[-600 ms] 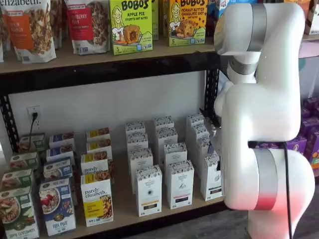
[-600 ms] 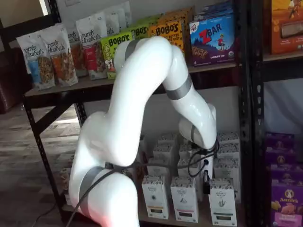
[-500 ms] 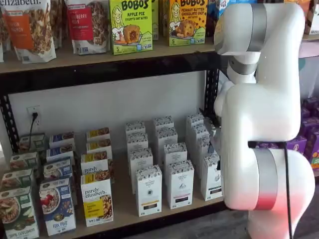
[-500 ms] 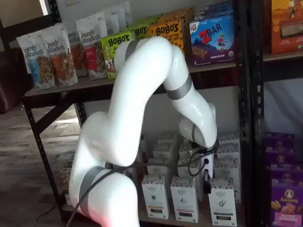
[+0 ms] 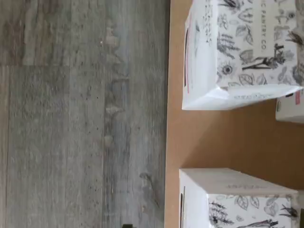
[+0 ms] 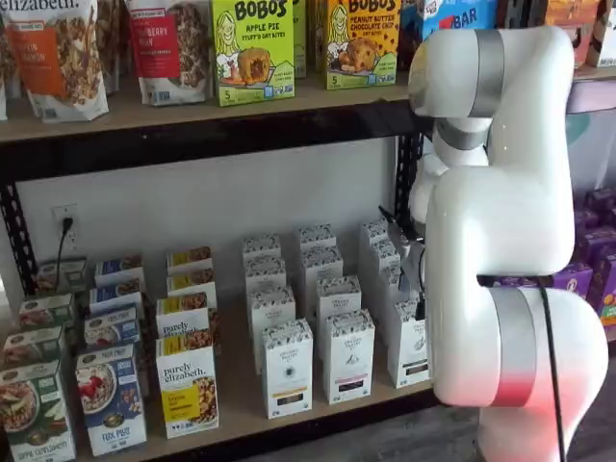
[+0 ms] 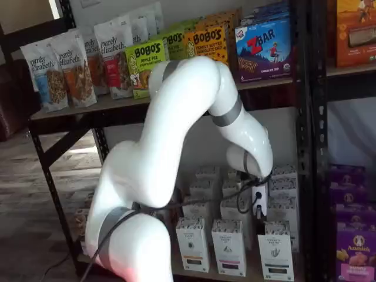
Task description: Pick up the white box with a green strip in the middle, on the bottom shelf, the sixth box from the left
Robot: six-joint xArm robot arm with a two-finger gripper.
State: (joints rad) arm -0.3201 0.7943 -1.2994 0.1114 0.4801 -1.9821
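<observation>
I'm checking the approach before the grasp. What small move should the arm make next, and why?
Probably ease the hand down onto the white box at the front of the bottom shelf. A shelf view shows the wrist just above that box, and the fingers aren't visible, so nothing appears gripped yet.

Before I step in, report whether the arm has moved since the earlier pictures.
Yes. In a shelf view the arm has shifted right, closer to the Z Bar box.

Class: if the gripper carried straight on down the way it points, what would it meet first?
Probably the top of the front white box in the rightmost row; the gripper hangs just above it, though depth is unclear.
</observation>
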